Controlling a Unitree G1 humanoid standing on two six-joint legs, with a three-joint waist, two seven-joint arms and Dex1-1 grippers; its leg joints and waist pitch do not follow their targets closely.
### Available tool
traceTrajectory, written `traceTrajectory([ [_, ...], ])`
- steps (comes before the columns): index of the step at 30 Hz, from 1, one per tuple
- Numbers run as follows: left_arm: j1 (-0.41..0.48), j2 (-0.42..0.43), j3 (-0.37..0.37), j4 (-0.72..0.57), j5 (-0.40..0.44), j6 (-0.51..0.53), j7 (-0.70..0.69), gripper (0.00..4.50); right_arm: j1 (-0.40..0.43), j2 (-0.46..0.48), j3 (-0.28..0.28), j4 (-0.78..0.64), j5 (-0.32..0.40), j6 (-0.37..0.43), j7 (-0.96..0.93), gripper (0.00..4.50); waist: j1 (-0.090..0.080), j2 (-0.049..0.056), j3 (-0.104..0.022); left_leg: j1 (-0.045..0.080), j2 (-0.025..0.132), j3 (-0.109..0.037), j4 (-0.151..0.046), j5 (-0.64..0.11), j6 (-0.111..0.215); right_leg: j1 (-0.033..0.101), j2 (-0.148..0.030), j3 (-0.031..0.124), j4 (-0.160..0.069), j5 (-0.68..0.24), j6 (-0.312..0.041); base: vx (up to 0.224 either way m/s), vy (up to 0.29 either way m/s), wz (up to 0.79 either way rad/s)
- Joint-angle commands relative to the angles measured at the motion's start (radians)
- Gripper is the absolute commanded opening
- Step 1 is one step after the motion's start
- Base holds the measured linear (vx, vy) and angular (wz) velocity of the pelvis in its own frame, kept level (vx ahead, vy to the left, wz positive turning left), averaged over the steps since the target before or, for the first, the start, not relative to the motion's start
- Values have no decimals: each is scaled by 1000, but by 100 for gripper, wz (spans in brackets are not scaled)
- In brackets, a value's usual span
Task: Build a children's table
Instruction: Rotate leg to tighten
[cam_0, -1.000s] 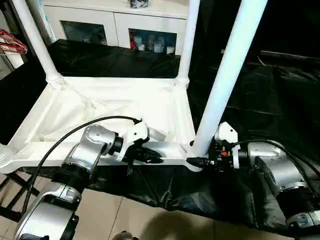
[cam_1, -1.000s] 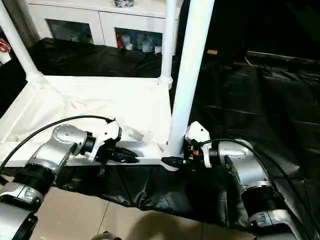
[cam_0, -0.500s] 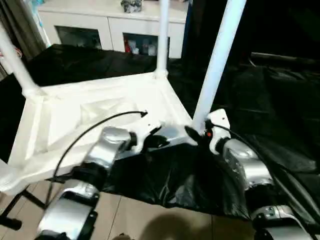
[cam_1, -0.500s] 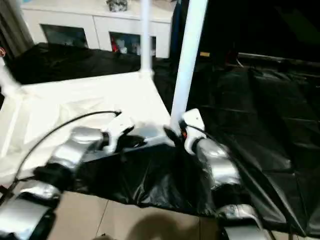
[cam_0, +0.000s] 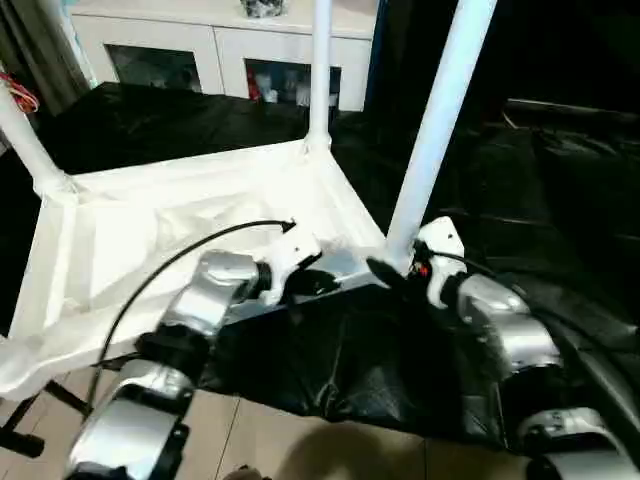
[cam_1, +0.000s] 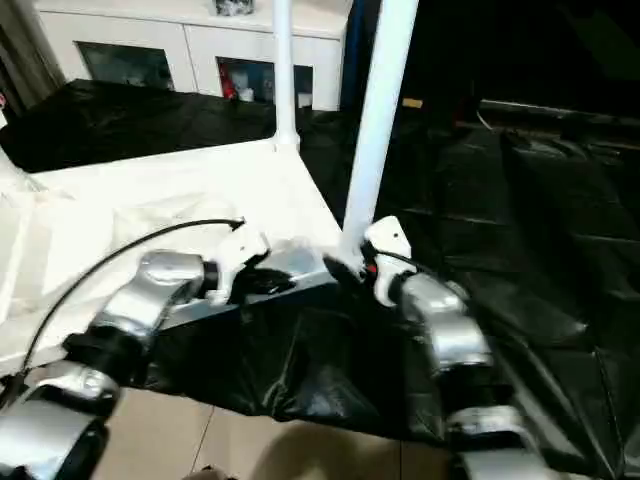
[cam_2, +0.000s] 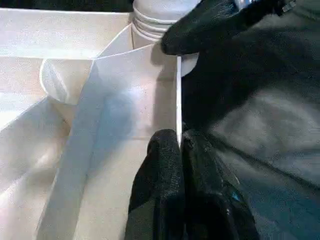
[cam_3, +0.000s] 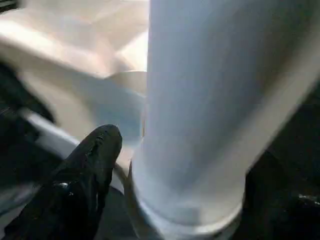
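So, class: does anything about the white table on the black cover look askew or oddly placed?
Yes. The table lies upside down, legs up, turned askew to the black cover's front edge, its near-left corner overhanging the floor.

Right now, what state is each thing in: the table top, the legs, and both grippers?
Table top: upside down on the black cover, underside up.
Near leg: upright in its corner socket.
Far leg: upright in its socket.
Left gripper: shut on the top's rim.
Right gripper: fingers around the near leg's base.

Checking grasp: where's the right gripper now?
The right gripper is at the base of the near white tube leg, by the upturned white plastic table top's near corner.
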Motion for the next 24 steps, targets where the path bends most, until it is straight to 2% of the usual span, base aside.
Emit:
traceTrajectory([
  [1, -8, -20, -23, -37, -56, -43, -76, 0, 12, -10, 90, -65, 25, -18, 153, 373, 6, -13, -60, -1, 69, -30, -63, -89, 105, 61, -113, 68, -71, -133, -193, 0, 0, 0],
  [2, -17, -5, -18, -39, -66, -38, -111, 0, 23, -46, 110, -83, 24, -28, 231, 373, 9, -15, -59, 1, 71, -30, -64, -96, 103, 59, -110, 68, -71, -158, -181, 0, 0, 0],
  [5, -18, 7, -21, -46, -73, -29, -151, 0, 26, -65, 119, -89, 31, -29, 281, 373, 11, -15, -59, 2, 73, -31, -64, -103, 98, 57, -113, 68, -74, -182, -180, 0, 0, 0],
  [6, -17, 14, -24, -48, -72, -26, -168, 0, 27, -74, 123, -95, 36, -30, 305, 373, 11, -20, -58, 2, 73, -31, -65, -106, 96, 57, -113, 68, -75, -191, -180, 0, 0, 0],
  [7, -16, 20, -27, -51, -73, -22, -185, 0, 29, -81, 128, -101, 44, -20, 330, 373, 13, -18, -58, 2, 73, -32, -65, -107, 95, 57, -113, 68, -73, -195, -180, 0, 0, 0],
  [10, -12, 33, -35, -58, -79, -18, -208, 0, 32, -102, 141, -120, 63, -6, 401, 373, 18, -24, -59, 1, 73, -31, -63, -86, 103, 58, -114, 69, -69, -181, -181, 0, 0, 0],
  [11, -13, 33, -35, -58, -79, -19, -208, 0, 32, -102, 142, -120, 63, -6, 402, 359, 19, -25, -59, 1, 73, -31, -63, -81, 104, 58, -114, 68, -68, -177, -181, 0, 0, 0],
  [13, -14, 39, -40, -59, -79, -17, -221, 0, 32, -105, 147, -118, 62, -8, 414, 359, 22, -25, -59, 2, 73, -31, -62, -74, 105, 56, -114, 68, -68, -172, -183, 0, 0, 0],
  [14, -14, 40, -40, -59, -79, -16, -225, 0, 31, -105, 148, -117, 62, -8, 417, 332, 26, -26, -60, 2, 73, -30, -61, -72, 105, 55, -114, 68, -68, -174, -182, 0, 0, 0],
  [15, -12, 44, -42, -63, -79, -12, -239, 0, 32, -104, 152, -117, 62, -8, 429, 326, 29, -23, -60, 2, 73, -30, -61, -68, 104, 55, -114, 68, -67, -169, -182, 0, 0, 0],
  [22, -5, 44, -46, -71, -74, 0, -246, 0, 48, -80, 157, -137, 73, 16, 426, 278, 30, -23, -59, 3, 73, -31, -62, -78, 95, 56, -114, 68, -69, -176, -178, 0, 0, 0],
  [23, -7, 32, -44, -58, -60, 9, -195, 0, 56, -52, 146, -133, 63, 28, 365, 276, 31, -18, -60, 3, 73, -32, -63, -79, 93, 55, -114, 68, -69, -179, -178, 0, 0, 0],
  [24, -9, 24, -41, -50, -54, 16, -167, 0, 58, -38, 139, -128, 55, 31, 329, 274, 29, -20, -58, 3, 73, -32, -64, -83, 88, 54, -114, 68, -70, -183, -178, 0, 0, 0],
])
